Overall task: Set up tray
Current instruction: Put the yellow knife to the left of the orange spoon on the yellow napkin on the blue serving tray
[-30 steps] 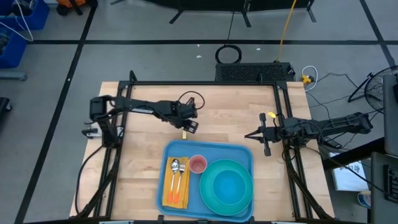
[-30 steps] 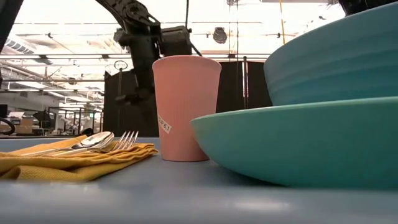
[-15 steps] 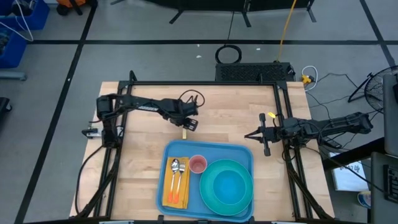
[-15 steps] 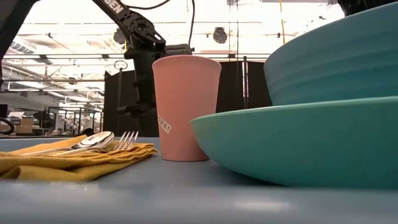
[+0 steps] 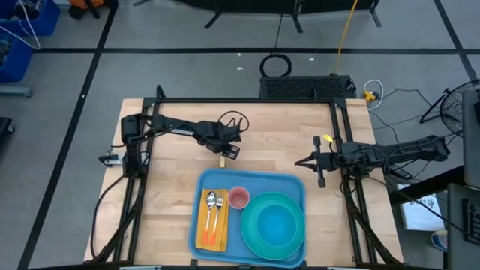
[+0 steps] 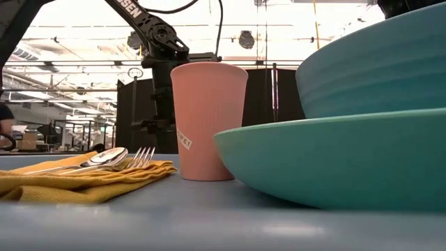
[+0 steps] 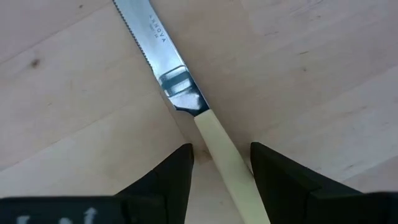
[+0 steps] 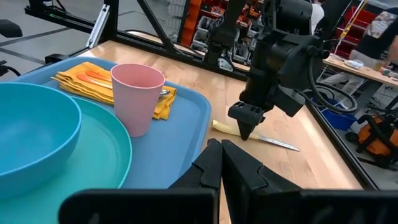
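High view: a pale wooden table [image 5: 172, 165] is seen on a grey floor crossed by dark lines; shelving and workshop equipment are seen beyond it in the right wrist view. The blue tray [image 5: 294, 185] lies at the table's near edge. On it are held a folded yellow-orange napkin [image 5: 202, 225] bearing a spoon [image 5: 211, 202] and fork [image 5: 220, 201], a pink cup [image 5: 238, 198], and a teal bowl [image 5: 276, 224] set on a teal plate [image 5: 255, 212]. Just behind the tray, the left gripper [image 7: 221, 163] is lowered over a cream-handled knife [image 7: 214, 134] lying on the wood, its fingers spread either side of the handle. The right gripper [image 5: 298, 162] is held at the table's right side, fingers pressed together.
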Controlling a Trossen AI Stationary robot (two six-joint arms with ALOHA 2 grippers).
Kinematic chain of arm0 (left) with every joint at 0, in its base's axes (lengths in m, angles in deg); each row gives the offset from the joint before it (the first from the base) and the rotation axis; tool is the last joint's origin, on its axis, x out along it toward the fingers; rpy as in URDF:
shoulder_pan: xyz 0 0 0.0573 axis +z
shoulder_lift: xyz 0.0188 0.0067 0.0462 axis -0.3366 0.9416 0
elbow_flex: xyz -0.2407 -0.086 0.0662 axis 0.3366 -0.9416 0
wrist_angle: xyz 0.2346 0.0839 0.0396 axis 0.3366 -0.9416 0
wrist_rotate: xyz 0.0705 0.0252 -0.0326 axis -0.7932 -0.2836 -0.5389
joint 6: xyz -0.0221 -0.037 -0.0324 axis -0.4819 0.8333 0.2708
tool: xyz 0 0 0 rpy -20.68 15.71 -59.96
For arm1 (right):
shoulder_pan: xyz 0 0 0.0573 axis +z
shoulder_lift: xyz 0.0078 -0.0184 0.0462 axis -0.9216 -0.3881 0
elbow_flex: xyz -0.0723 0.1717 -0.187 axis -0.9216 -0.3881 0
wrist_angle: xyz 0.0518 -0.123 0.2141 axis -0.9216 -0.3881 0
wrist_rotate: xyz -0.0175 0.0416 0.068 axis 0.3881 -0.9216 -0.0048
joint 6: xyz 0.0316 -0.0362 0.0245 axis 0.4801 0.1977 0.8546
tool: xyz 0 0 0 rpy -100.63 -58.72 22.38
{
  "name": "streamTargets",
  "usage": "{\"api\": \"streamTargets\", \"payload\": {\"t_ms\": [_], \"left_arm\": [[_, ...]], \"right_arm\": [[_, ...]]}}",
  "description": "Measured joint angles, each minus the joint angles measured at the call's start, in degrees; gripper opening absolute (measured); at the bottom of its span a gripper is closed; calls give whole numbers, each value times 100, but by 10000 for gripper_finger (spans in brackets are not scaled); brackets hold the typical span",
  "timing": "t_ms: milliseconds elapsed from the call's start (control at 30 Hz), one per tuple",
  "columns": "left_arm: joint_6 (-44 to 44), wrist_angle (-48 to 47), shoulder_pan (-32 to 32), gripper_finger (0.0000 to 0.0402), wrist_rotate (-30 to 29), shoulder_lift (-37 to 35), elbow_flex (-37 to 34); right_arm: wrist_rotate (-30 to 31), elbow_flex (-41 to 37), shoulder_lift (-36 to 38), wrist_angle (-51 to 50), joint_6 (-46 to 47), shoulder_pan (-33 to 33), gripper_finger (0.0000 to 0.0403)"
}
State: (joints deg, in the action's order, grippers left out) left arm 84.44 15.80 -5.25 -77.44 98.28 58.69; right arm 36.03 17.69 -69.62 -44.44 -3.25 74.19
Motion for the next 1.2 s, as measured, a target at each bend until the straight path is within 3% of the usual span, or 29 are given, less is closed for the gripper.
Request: {"api": "streamTargets", "payload": {"t_ms": [333, 500, 667, 833, 1033, 1200], "left_arm": [[195, 38, -40, 50, -249, -48, -35], [172, 84, -82, 50, -380, -111, -42], [108, 141, -144, 50, -870, -287, -55], [-40, -29, -78, 50, -1124, -964, -61], [267, -1390, -344, 50, -1426, -2215, -52], [1303, -2481, -1192, 50, -1691, -3143, -48]], "right_arm": [[-4, 0, 0, 2, -2, 0, 0], [-7, 0, 0, 53, 13, 0, 0], [-9, 0, 2, 53, 19, 2, 0], [-11, 0, 2, 52, 21, 2, 0], [-11, 0, 2, 49, 21, 2, 0], [-11, 0, 2, 27, 21, 2, 0]]}}
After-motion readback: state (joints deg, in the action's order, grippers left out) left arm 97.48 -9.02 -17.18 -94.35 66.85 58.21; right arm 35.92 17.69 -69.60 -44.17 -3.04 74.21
